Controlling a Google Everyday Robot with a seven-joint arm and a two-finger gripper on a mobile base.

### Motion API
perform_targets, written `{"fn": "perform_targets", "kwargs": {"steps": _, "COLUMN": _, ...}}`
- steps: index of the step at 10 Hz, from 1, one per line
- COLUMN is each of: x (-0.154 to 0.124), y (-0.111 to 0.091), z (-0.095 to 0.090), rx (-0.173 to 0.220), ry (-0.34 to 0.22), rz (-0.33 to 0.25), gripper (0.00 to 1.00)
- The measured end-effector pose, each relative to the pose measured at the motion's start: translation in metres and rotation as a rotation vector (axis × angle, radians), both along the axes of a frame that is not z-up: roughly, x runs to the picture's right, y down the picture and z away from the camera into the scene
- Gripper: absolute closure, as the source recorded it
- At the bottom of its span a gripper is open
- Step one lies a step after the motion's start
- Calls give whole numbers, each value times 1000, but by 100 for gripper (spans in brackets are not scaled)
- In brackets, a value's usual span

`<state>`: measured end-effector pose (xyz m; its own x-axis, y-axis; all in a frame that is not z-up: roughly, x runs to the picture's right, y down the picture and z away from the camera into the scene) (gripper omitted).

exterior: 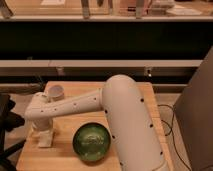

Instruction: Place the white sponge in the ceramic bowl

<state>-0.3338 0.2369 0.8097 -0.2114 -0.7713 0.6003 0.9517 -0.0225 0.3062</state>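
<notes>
Nearest, close to the near edge of the tabletop point(62, 155) and about midway along it: the ceramic bowl point(91, 142), upright, glossy dark green, with a paler pattern at its centre. Near edge of the tabletop cut off at the bottom of the view. Right of the bowl, filling the foreground: the bulky white arm point(125, 115), hiding the near right corner and much of the tabletop's right half.

Left of the bowl and apart from it, toward the near left corner: the white sponge point(45, 141), lying flat on the wood. Far end hidden under the hand point(43, 131). Outline merging with the pale hand above, so long axis hard to call, perhaps near to far.

Directly over the sponge: the hand, pointing down, spread wide. Contact with the sponge impossible to judge.

Farther back, behind the forearm, toward the far left corner: a white paper cup point(55, 91), upright, its base hidden by the arm. Off the left edge: a dark shape point(7, 125), cut by the frame, not identifiable. Off the right edge: a thin cable point(169, 125) and a grey panel point(197, 115). Farthest: a pale ledge point(100, 63) across dark shelving.
</notes>
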Motion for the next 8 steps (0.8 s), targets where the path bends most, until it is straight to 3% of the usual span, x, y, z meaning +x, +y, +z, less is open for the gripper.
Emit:
{"fn": "perform_targets", "kwargs": {"steps": 2, "x": -1, "y": -1, "z": 2, "rx": -4, "ry": -2, "rz": -3, "gripper": 23}}
{"fn": "perform_targets", "kwargs": {"steps": 6, "x": -3, "y": -2, "z": 7, "rx": -10, "ry": -6, "rz": -13, "gripper": 42}}
{"fn": "perform_targets", "kwargs": {"steps": 8, "x": -5, "y": -2, "z": 10, "rx": -12, "ry": -10, "rz": -16, "gripper": 61}}
